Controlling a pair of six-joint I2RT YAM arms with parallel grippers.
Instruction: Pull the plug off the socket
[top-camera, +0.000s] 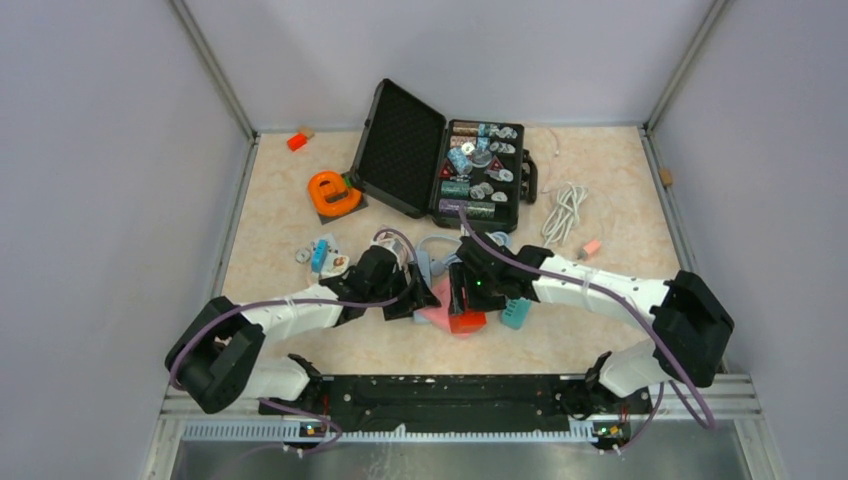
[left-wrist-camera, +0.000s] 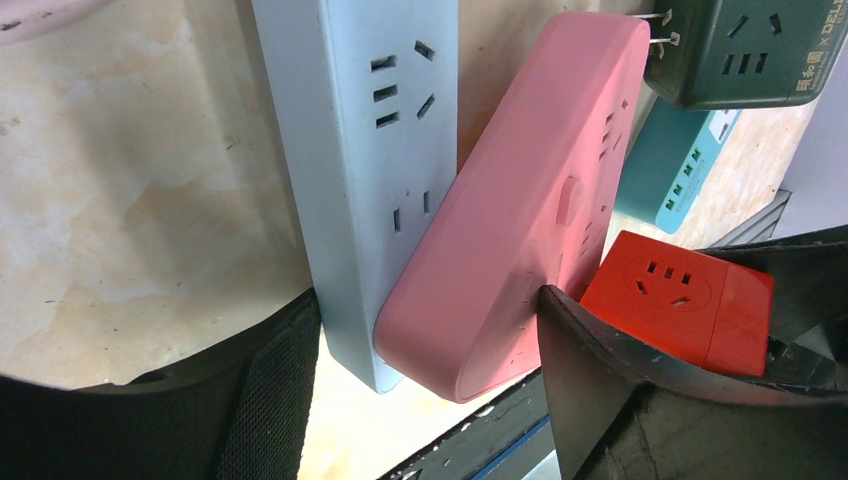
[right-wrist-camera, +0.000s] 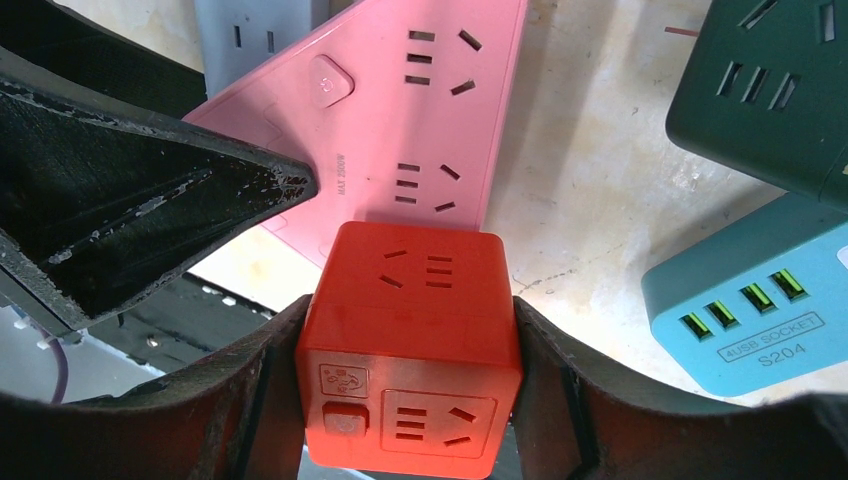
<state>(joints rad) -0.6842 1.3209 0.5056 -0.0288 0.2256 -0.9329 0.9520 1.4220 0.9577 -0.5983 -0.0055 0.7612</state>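
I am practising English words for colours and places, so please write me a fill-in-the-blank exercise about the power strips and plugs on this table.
1. The orange cube sits between the fingers of the ____ pincer.
2. The power strip beside the grey power strip is ____.
3. The lid of the black case is ____.
4. The teal charger shows ____ green USB ports.

Missing words: right; pink; open; four.

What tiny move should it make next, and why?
Probably draw the right tool straight back from the pink power strip: it clamps the orange cube adapter, which sits tight against the strip, while the left tool braces that strip. Whether the adapter is plugged in is hidden.
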